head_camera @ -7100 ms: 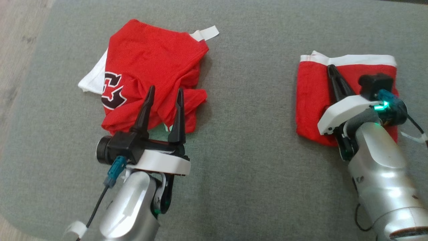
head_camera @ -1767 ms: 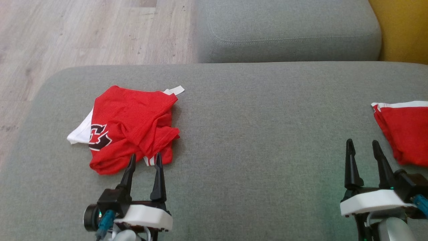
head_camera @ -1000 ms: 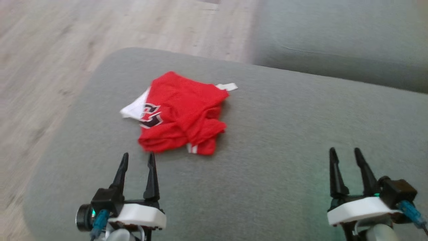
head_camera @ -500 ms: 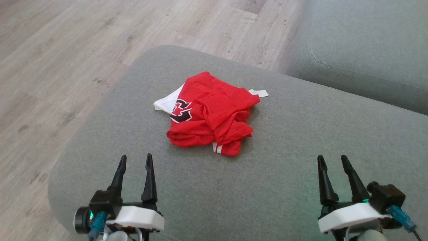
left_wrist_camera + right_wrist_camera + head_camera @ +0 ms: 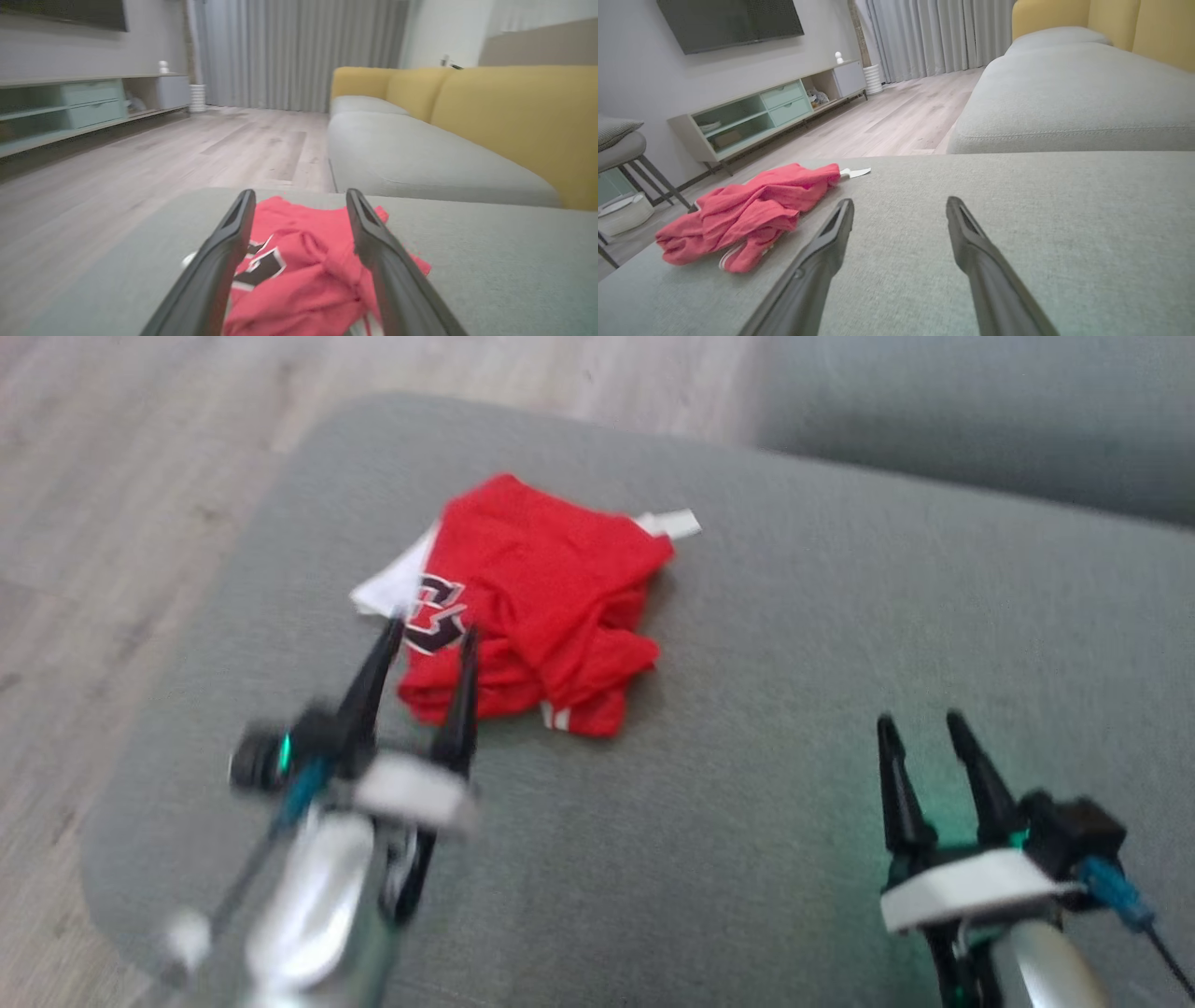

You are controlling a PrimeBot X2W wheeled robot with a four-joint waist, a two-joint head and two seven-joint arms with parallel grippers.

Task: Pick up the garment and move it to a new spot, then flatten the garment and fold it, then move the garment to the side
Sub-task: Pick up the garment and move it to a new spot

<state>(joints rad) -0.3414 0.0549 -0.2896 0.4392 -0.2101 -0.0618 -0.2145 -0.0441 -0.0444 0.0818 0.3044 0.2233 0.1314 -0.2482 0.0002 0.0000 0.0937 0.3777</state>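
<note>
The grey sofa seat (image 5: 822, 644) spreads beneath both grippers. The crumpled red jersey (image 5: 551, 579) lies just ahead of the left gripper (image 5: 433, 627), whose fingers are spread and hold nothing. It lies well left of the right gripper (image 5: 918, 719), likewise spread and empty.

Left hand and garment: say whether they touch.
Cannot tell. The blurred head view has the left hand overlapping the garment; the wrist view frames it between open fingers, with no plain contact or gap.
</note>
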